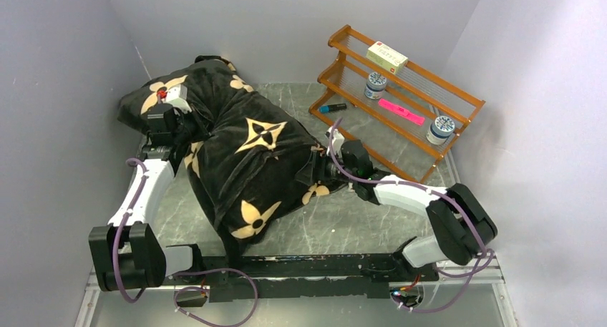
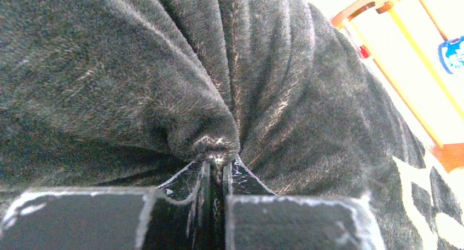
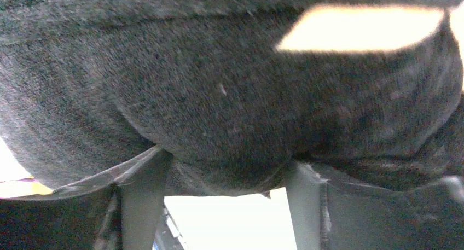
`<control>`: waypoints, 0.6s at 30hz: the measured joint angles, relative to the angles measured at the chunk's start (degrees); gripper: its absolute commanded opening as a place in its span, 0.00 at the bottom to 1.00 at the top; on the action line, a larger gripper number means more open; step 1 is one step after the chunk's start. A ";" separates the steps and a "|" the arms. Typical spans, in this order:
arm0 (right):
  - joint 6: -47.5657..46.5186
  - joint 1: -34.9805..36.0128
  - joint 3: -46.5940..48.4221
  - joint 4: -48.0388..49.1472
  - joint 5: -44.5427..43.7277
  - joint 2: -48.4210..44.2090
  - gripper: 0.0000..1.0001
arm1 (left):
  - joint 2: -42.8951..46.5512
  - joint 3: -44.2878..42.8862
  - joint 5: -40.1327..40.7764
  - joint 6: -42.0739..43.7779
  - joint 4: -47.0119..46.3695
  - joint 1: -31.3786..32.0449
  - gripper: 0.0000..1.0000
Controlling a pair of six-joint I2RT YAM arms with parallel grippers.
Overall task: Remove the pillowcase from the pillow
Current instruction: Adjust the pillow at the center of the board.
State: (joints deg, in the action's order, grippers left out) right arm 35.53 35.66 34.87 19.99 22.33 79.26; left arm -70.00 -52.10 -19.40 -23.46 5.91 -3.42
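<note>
On marble top, pillowcase [image 1: 236, 162] over the left and middle.

walls [image 1: 64, 62]: plain lilac-grey | table [image 1: 343, 227]: grey marble w/ veins | wood rack [image 1: 401, 101]: far-right corner

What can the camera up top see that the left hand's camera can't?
Only the top view shows the tan flowers across the whole pillowcase, the right gripper at its right edge, the box, two jars and pink marker on the wooden rack.

Only the left wrist view shows the left gripper shut on a pinch of black plush, folds fanning out from it.

Both show the pillowcase and part of the rack. The pillow is hidden in both.
</note>
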 measured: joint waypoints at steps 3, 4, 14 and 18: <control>-1.05 -0.02 3.52 0.17 0.85 2.95 0.17 | -1.73 -0.07 -1.40 -0.26 -2.34 0.00 0.05; -1.97 -0.09 4.70 -0.33 0.74 3.30 0.05 | -2.32 -0.24 -1.73 -0.31 -2.93 0.00 0.05; -9.20 -4.28 13.42 -12.33 -1.97 2.36 0.00 | -9.55 -10.58 -2.75 -0.15 -0.31 2.80 0.05; -11.93 -5.66 14.36 -16.24 -3.96 0.48 0.00 | -10.08 -11.85 -2.73 -0.07 0.66 3.56 0.05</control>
State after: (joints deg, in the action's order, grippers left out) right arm 23.59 30.00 49.23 3.75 18.37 79.75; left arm -80.07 -63.94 -22.13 -23.53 6.57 0.14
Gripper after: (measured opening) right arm 0.030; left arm 0.090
